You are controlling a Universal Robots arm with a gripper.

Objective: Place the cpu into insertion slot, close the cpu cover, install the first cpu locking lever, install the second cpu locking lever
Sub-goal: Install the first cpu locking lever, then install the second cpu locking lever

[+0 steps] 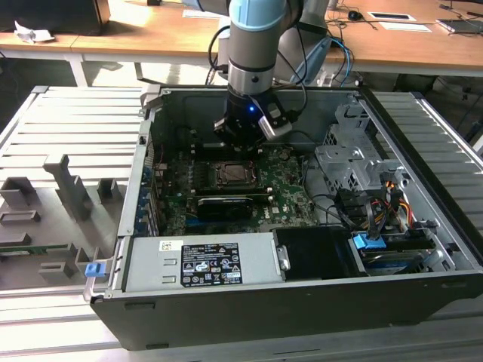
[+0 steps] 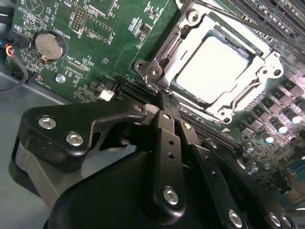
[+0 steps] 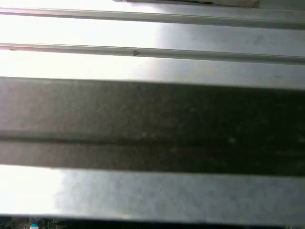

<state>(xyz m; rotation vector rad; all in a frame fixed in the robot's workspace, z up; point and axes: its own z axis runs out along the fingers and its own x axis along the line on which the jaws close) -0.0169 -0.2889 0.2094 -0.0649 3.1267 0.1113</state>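
In the second wrist view the cpu (image 2: 214,67) lies in the insertion slot (image 2: 156,71), silvery face up. The cpu cover (image 2: 267,67) rests flat around it, and the chip shows through its window. A thin locking lever rod (image 2: 248,23) runs along one side of the socket; whether it is latched I cannot tell. My gripper (image 2: 164,98) is shut with nothing between its fingers, its tip just beside one corner of the socket. In the exterior view the gripper (image 1: 240,143) hangs low inside the computer case, right behind the socket (image 1: 232,173).
The green motherboard (image 2: 95,43) carries a coin battery (image 2: 50,44). A long black card (image 1: 225,205) lies in front of the socket. Drive cages and cables (image 1: 362,196) fill the exterior view's right, and a power supply (image 1: 200,264) sits at the front. Ribbed grey metal (image 3: 152,62) fills the first wrist view.
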